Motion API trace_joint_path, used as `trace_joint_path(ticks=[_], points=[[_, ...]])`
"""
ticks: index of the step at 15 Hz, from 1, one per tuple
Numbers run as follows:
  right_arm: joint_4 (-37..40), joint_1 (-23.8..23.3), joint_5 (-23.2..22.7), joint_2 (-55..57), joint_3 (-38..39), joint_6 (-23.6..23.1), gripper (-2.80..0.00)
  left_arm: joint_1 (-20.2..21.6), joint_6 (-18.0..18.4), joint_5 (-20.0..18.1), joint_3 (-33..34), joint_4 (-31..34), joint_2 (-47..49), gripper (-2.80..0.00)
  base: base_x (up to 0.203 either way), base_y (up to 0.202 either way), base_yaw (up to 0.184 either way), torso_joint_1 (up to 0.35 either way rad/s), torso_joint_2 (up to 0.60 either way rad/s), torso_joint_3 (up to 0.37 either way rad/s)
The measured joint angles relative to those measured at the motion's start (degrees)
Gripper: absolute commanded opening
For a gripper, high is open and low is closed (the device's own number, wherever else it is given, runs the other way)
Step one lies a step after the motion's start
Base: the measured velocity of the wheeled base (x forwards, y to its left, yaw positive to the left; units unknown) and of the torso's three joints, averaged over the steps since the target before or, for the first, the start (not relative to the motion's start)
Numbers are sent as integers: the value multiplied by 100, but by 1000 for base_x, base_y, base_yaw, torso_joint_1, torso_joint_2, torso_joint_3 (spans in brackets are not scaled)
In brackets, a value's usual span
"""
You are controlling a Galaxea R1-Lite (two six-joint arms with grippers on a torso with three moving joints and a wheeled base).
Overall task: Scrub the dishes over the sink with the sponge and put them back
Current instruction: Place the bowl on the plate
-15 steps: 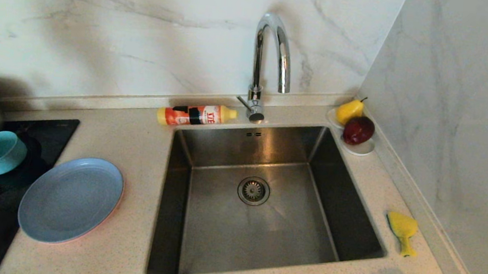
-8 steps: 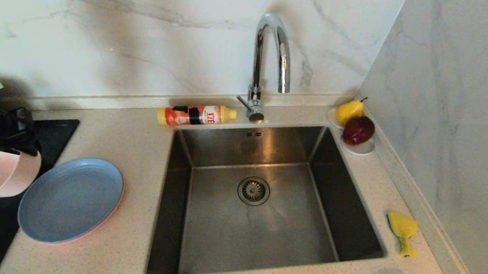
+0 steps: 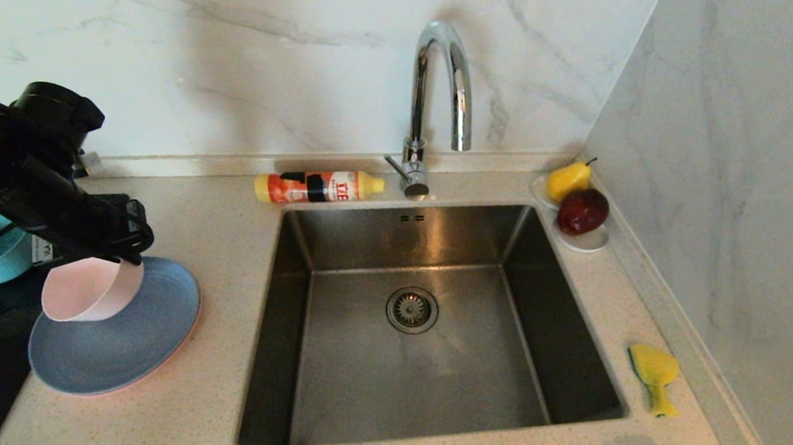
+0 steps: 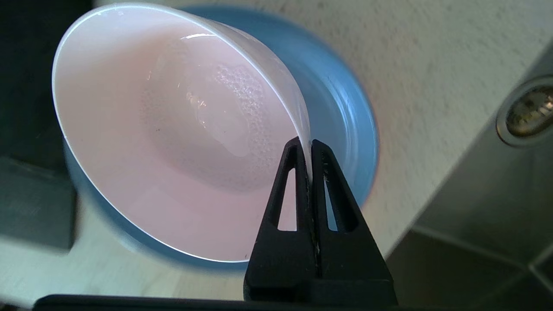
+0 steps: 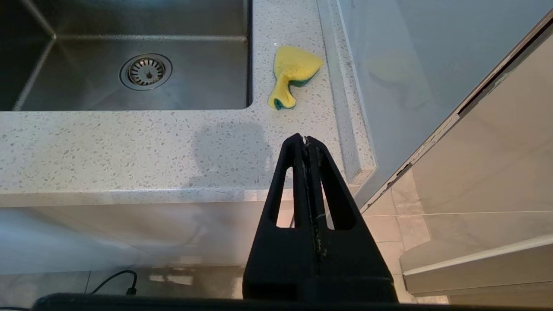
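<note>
Above the grey-blue plate (image 3: 110, 348), left gripper (image 4: 311, 144) clamping pale pink bowl (image 3: 90, 290) rim, right gripper (image 5: 306, 140) clenched, empty.

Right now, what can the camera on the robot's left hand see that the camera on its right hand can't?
Only the left wrist view shows the left gripper shut on the rim of the pale pink bowl, with the grey-blue plate beneath. Only the right wrist view shows the sponge on the counter and the shut, empty right gripper. Both show the sink.
</note>
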State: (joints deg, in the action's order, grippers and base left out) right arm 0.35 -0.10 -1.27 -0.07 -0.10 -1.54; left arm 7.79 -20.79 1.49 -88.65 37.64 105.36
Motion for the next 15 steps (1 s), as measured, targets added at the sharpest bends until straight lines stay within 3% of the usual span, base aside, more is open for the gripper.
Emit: trace_joint_path(ticks=[2, 8, 9, 15], points=[[-3, 0, -2, 0, 0, 0, -280, -38, -2, 44, 133, -335, 175, -280, 0, 0, 0, 0, 0, 0], [0, 0, 1, 0, 0, 0, -280, -260, -112, 218, 137, -391, 474, -280, 0, 0, 0, 0, 0, 0], [-1, 0, 0, 0, 0, 0, -280, -265, -114, 239, 137, -394, 489, 0, 0, 0, 0, 0, 0, 0], [-1, 0, 1, 0, 0, 0, -280, -267, -140, 214, 84, -374, 417, 0, 0, 0, 0, 0, 0, 0]])
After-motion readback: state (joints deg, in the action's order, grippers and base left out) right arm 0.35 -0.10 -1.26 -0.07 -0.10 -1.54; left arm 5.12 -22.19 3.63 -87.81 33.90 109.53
